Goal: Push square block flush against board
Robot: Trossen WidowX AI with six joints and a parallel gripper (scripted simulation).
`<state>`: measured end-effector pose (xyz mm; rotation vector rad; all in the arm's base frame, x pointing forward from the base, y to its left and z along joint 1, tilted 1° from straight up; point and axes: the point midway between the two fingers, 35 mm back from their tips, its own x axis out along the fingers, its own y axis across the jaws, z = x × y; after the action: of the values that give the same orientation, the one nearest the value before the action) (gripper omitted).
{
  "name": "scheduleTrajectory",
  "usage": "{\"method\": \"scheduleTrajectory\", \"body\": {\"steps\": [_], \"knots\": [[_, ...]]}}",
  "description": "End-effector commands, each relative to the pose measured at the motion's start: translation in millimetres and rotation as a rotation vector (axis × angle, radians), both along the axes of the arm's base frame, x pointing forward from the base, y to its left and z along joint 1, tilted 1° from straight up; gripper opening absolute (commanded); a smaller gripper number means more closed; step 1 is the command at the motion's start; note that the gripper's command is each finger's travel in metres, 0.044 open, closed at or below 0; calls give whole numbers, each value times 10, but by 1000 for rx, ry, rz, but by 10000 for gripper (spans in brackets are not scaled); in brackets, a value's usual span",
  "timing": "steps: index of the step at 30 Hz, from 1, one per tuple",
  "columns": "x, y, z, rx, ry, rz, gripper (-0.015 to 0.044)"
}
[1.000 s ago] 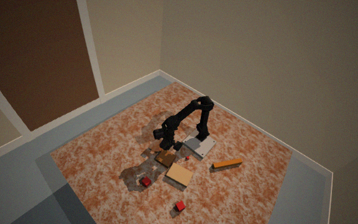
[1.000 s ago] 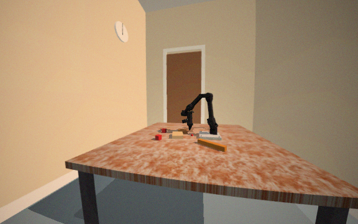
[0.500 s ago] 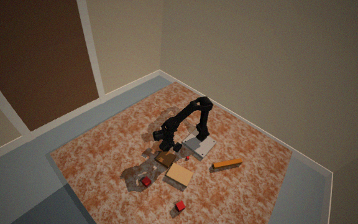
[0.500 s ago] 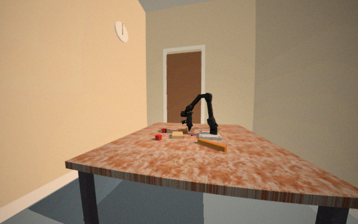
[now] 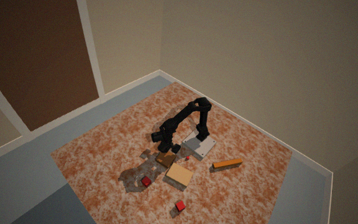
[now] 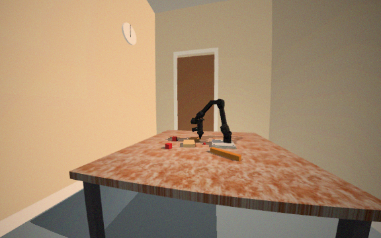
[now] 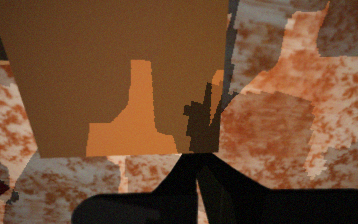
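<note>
The claw [image 7: 198, 167], pinched narrow and empty (a blunt pusher), sits at the square block's [image 5: 165, 158] near edge to shove it along the bench [image 5: 244, 186].

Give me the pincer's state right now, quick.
Pincer: closed, holding nothing; its tips sit at the near edge of the brown square block.
</note>
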<state>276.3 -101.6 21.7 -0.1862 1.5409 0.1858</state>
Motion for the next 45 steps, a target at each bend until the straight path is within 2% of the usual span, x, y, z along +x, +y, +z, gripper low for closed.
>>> {"method": "scheduleTrajectory", "body": {"steps": [1, 15, 45], "knots": [[58, 12, -10, 4, 3, -2, 0], [148, 29, -4, 5, 2, -2, 0], [-316, -87, -34, 4, 5, -2, 0]]}}
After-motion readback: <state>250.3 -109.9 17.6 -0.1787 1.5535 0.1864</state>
